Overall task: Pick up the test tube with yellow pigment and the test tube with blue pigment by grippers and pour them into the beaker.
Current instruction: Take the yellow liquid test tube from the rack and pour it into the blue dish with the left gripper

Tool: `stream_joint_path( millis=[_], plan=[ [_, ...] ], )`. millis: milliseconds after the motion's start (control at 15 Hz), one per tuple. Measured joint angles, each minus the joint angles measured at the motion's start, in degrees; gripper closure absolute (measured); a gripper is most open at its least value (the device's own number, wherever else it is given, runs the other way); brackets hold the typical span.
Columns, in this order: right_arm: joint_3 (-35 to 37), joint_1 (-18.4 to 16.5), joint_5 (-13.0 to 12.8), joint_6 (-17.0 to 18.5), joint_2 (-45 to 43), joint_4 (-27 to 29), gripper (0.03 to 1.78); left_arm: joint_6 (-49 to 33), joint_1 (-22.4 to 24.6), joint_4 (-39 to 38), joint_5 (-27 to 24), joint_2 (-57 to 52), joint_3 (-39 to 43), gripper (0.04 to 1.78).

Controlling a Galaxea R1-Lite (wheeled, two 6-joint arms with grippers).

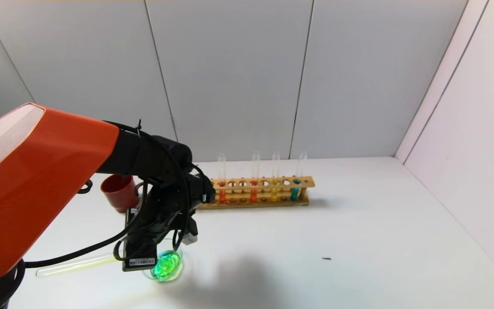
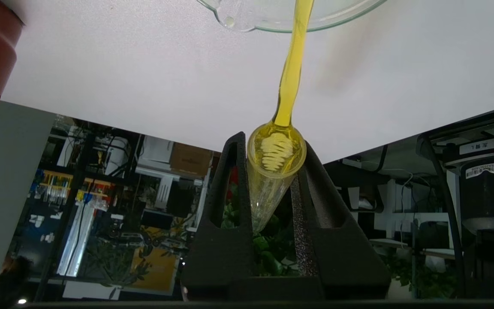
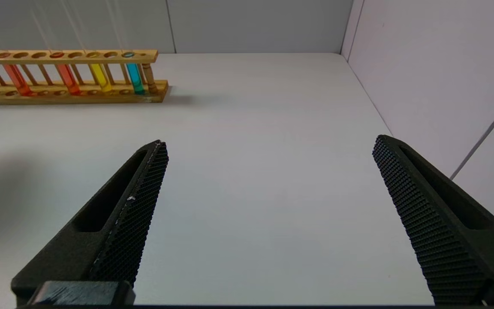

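Note:
My left gripper (image 2: pixel 274 141) is shut on the test tube with yellow pigment (image 2: pixel 276 151), which is tipped almost level. In the head view the tube (image 1: pixel 75 265) sticks out to the left of the gripper (image 1: pixel 152 253). A yellow stream (image 2: pixel 292 68) runs from the tube's mouth into the beaker (image 2: pixel 247 25). The beaker (image 1: pixel 167 265) holds bright green liquid, just below the left wrist. The test tube with blue pigment (image 1: pixel 295 189) (image 3: pixel 134 77) stands upright in the wooden rack (image 1: pixel 260 202). My right gripper (image 3: pixel 269 141) is open and empty over bare table.
The rack (image 3: pixel 67 96) also holds a second yellow tube (image 1: pixel 274 191) and two orange-red tubes (image 1: pixel 253 189). A dark red cup (image 1: pixel 118 191) stands behind the left arm. Walls close the table at the back and the right. A small dark speck (image 1: pixel 326 259) lies on the table.

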Motion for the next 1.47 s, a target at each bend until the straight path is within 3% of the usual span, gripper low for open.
stream_joint_path(
  millis=[933,1467],
  plan=[
    [0.0,0.0,0.0,0.0,0.0,0.0,0.07,-0.5,-2.8,10.0,3.0,7.7,-12.0,1.51],
    [0.0,0.0,0.0,0.0,0.0,0.0,0.07,-0.4,-3.0,13.1,3.2,8.8,-14.5,1.51]
  ],
)
